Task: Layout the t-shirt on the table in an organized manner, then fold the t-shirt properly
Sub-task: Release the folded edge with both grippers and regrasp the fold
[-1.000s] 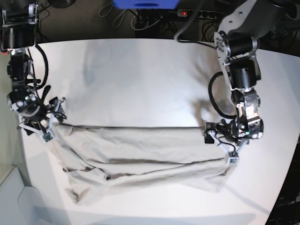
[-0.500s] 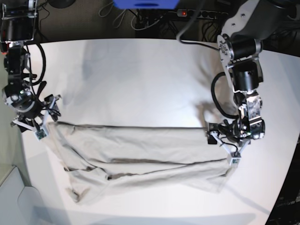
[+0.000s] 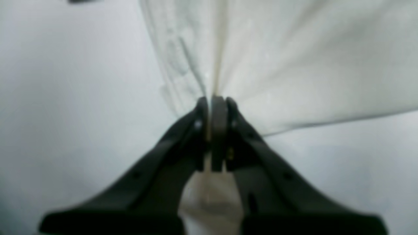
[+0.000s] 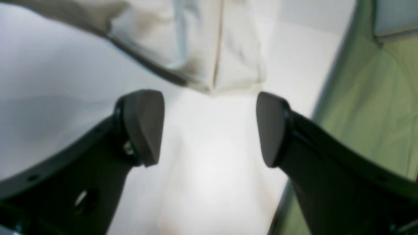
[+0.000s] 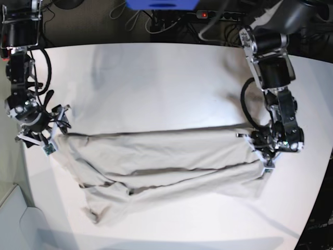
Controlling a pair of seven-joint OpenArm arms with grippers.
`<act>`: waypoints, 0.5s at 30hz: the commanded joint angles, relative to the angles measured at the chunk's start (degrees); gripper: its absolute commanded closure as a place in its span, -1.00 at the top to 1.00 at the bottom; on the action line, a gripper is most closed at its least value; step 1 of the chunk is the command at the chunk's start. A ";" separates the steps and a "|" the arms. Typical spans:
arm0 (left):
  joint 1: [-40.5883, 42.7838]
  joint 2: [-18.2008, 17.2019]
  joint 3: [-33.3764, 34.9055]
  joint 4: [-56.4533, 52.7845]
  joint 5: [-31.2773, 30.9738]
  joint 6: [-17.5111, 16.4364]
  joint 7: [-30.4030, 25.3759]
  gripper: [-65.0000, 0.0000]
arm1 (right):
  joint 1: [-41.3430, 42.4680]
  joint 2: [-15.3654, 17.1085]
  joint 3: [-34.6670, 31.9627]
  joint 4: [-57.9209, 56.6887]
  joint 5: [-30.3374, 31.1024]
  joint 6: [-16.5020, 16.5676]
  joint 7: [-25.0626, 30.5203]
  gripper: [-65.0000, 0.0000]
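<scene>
T-shirt [image 5: 156, 166] lies bunched lengthwise across the near half of the white desk [image 5: 156, 83], folded over itself in long ridges with a loose flap trailing toward the desk's near-left corner. Your step, as I read it, is spreading it flat before any fold, and only one end is in hand.

Left gripper [image 3: 214, 107] sits at the t-shirt's end on the base view's right; in the left wrist view its jaws are pressed together on a pinch of the fabric edge, with cloth fanning out beyond them. Right gripper [image 4: 209, 127] is just beside the t-shirt's opposite end, jaws spread wide and holding nothing; the cloth corner [image 4: 225, 81] lies on the desk just past the tips, not between them.

To do this well, bring those open jaws forward over that corner and take a single edge, not the whole stack of layers. Once both ends are held, draw them apart evenly and keep the cloth low against the desk so the ridges pull out rather than twist. Watch the trailing flap at the near side; it will likely need its own tug afterward. The right gripper is near the desk's edge, so you have little room to pull outward there.
</scene>
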 commanded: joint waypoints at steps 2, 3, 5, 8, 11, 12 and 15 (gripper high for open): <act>0.18 -0.46 -0.01 7.11 -0.29 -0.06 2.63 -0.99 | 1.29 0.82 -2.25 0.92 0.48 -0.10 1.38 0.37; 1.50 -0.55 0.08 10.45 -0.29 -0.06 4.57 -0.99 | 1.73 0.82 -3.39 0.92 0.48 -0.10 1.38 0.37; 3.43 -1.08 0.17 15.99 -0.29 -0.23 7.91 -0.99 | 1.81 0.82 -5.33 0.92 0.48 -0.10 1.20 0.37; 5.37 -2.92 0.17 21.44 -0.29 -5.86 11.64 -0.99 | 1.81 0.82 -8.32 0.92 0.48 -0.10 1.29 0.37; 5.89 -4.42 0.08 23.46 0.24 -10.70 11.64 -0.99 | 1.90 0.82 -10.69 0.92 0.48 -0.10 1.38 0.37; 5.89 -5.03 -0.01 23.64 0.24 -11.66 11.64 -0.99 | 1.99 0.82 -11.04 0.92 0.48 -0.10 1.38 0.37; 6.86 -5.82 -1.59 23.90 0.15 -13.07 11.64 -0.99 | 4.01 0.73 -13.06 0.12 0.48 -0.10 1.38 0.37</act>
